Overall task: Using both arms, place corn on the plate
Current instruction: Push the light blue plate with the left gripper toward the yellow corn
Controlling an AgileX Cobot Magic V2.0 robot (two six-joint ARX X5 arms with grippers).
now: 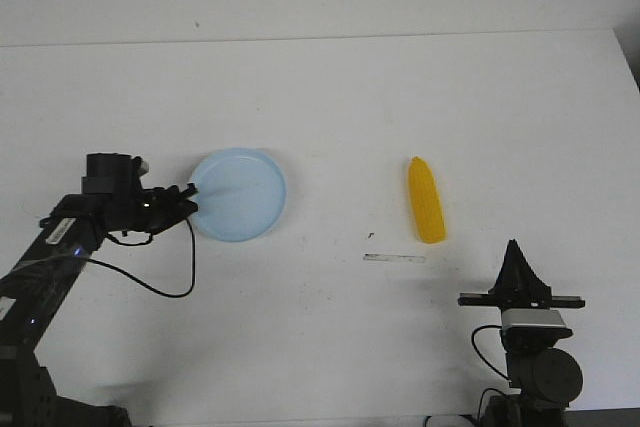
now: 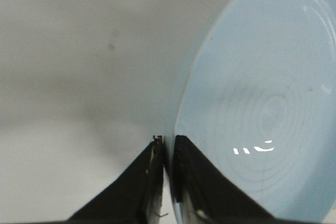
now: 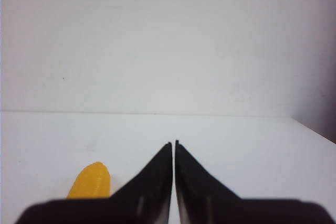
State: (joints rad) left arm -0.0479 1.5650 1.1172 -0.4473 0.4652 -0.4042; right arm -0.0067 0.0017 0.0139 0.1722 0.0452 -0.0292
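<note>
Landmark: the pale blue plate [image 1: 240, 195], lying flat on the white counter [image 1: 330, 87], left of centre in the front view.

Left pincer: the left pincer [image 1: 190, 197] sits at the plate's left rim. In the left wrist view its two black fingers [image 2: 149, 174] are drawn in on the thin rim edge, one outside and one over the plate's inner face, so it is pinching the plate.

Why held so: a grip on the rim seems meant to steady the plate or let this arm shift it; that is a judgement, not something seen.

Corn: the yellow corn cob [image 1: 426, 200] lies on the counter well to the right of the plate, its tapered end pointing away from the robot. Nothing touches it.

Right pincer: the right pincer [image 1: 514, 259] is farther right of the plate than the corn and nearer the robot. In the right wrist view its fingers are pressed together with nothing between them, and the corn's tip [image 3: 91, 181] shows just beside them.

Other mark: a short pale strip [image 1: 394, 259] lies on the counter between plate and right arm, nearer the corn.

Progress: early, by my reading; the corn is not yet on the plate.

Next move calls for: the right pincer spreading, then closing across the cob's width.
</note>
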